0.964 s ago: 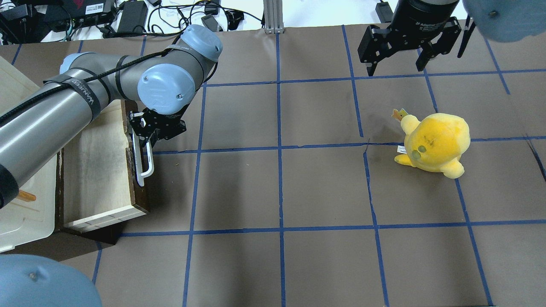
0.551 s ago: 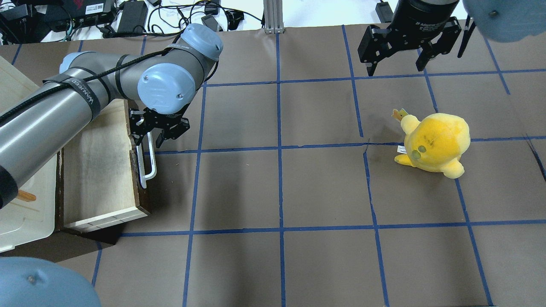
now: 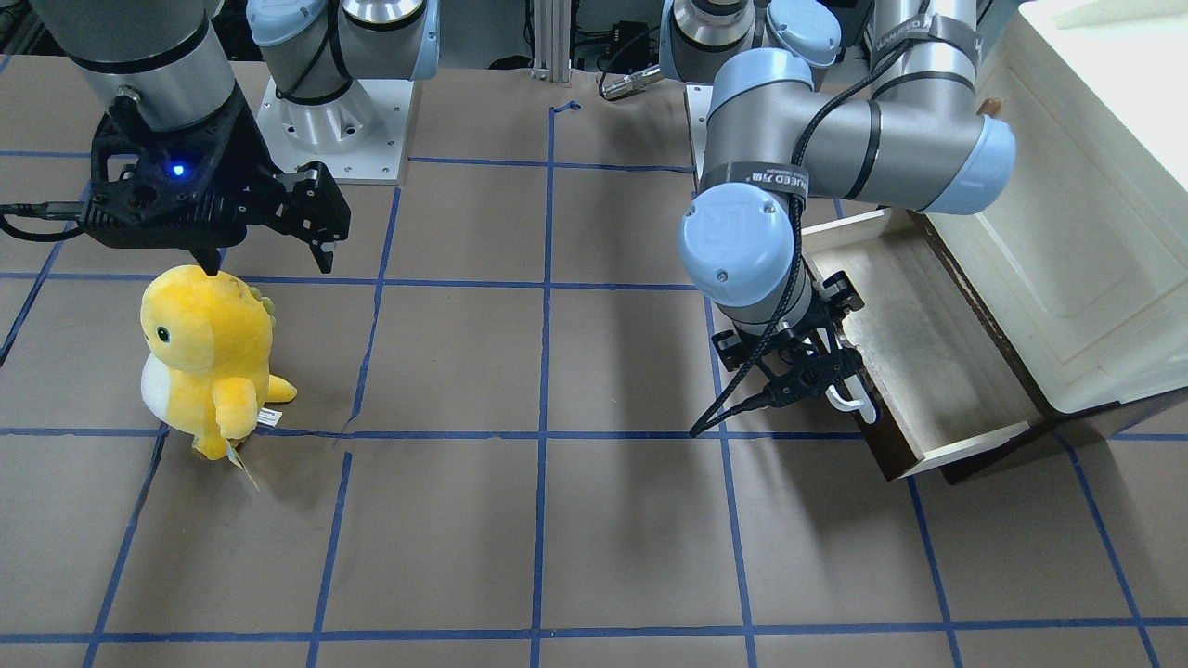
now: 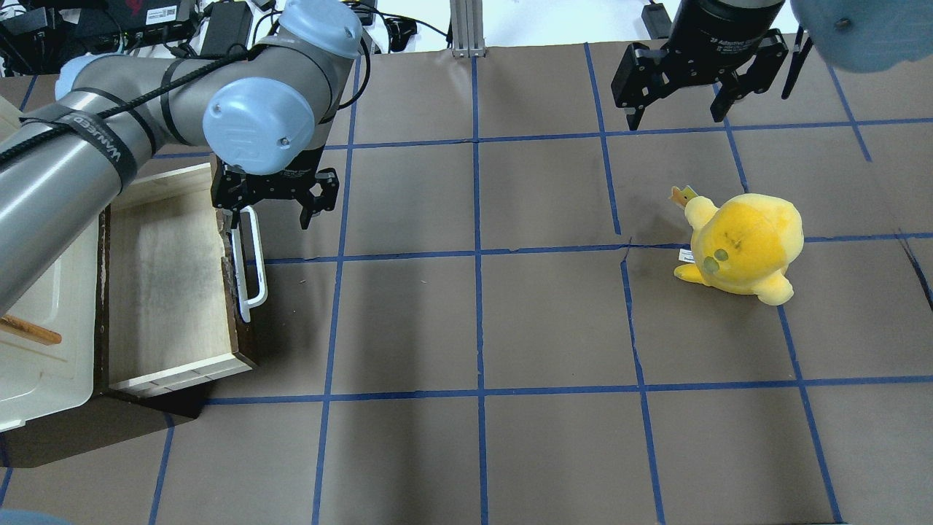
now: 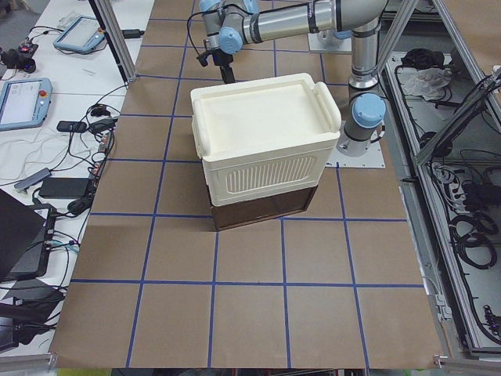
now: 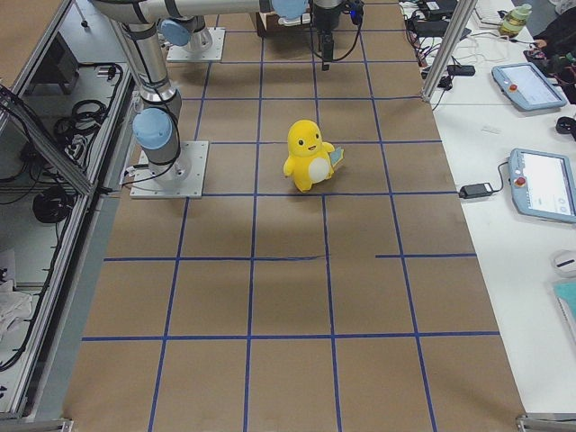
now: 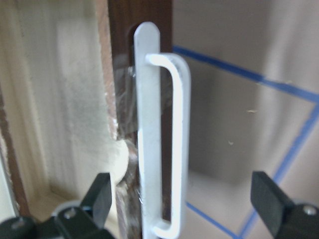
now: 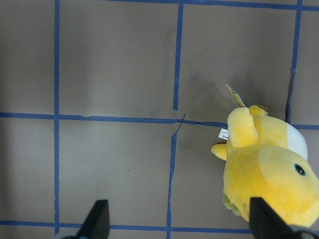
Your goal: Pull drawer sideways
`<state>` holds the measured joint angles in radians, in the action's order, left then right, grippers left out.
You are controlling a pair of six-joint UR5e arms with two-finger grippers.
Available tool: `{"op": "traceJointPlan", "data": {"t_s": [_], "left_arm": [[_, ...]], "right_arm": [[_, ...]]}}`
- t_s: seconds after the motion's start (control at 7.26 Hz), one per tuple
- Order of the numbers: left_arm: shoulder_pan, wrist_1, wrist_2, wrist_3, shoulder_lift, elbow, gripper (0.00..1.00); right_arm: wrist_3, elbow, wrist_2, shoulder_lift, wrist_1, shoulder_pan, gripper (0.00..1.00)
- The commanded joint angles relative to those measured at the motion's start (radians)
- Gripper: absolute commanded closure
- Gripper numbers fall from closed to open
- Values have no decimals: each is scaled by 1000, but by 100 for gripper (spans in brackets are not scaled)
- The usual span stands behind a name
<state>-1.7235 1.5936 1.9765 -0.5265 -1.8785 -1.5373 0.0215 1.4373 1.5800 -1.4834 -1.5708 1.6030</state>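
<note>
Left claw (image 4: 268,212) wide, pointing down above handle (image 4: 252,262) end of pulled-out drawer (image 4: 164,277); right claw (image 4: 676,117) wide, aloft.

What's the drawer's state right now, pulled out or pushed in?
Pulled out: the drawer juts from the cabinet, its pale inside exposed.

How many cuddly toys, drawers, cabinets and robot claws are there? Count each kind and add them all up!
Yellow plush toy: 1
Drawer: 1
Cream-white cabinet: 1
Grippers: 2, the left gripper and the right gripper
Total: 5
</note>
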Motion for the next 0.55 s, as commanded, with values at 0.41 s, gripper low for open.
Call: {"op": "traceJointPlan", "data": {"t_s": [0.41], "left_arm": [[51,-1,-241,303,180,89,0]], "right_arm": [[0,0,0,0,0,0,0]]}}
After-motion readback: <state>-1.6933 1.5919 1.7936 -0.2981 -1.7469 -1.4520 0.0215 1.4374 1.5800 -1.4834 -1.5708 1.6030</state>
